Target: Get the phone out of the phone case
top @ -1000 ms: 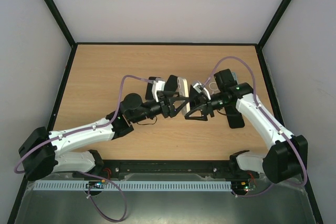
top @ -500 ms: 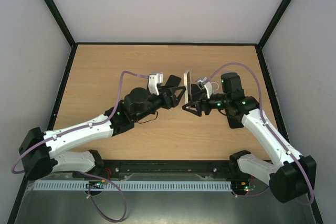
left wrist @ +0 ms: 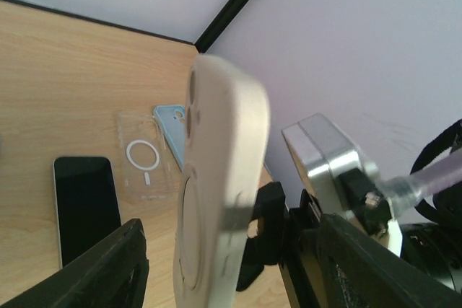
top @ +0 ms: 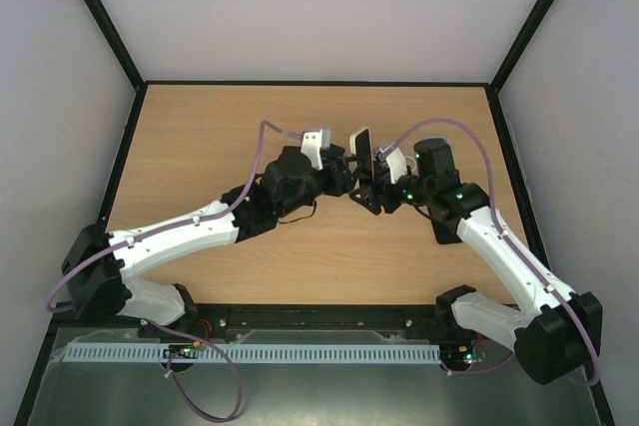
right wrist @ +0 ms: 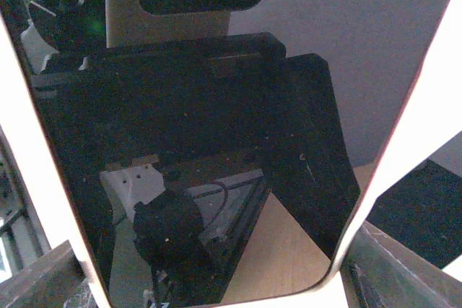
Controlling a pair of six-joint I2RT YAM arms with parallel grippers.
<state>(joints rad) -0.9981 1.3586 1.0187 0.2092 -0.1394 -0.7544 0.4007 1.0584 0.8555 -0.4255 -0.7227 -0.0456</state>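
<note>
A: Top: case (top: 359, 144) stands upright over the desk (top: 200, 137); a second ago it was already held up; the left arm (top: 180, 234) has closed in.
B: Left wrist: left jaws apart, flanking it; no grip yet.
A: Right wrist: right jaws clamp its edges; phone (right wrist: 188, 128) still seated; peeling looks next.

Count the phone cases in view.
3. A cream case held upright off the table; a clear case lying flat on it; a light blue case beside the clear one, partly behind the cream one. Others may be out of sight.
</note>
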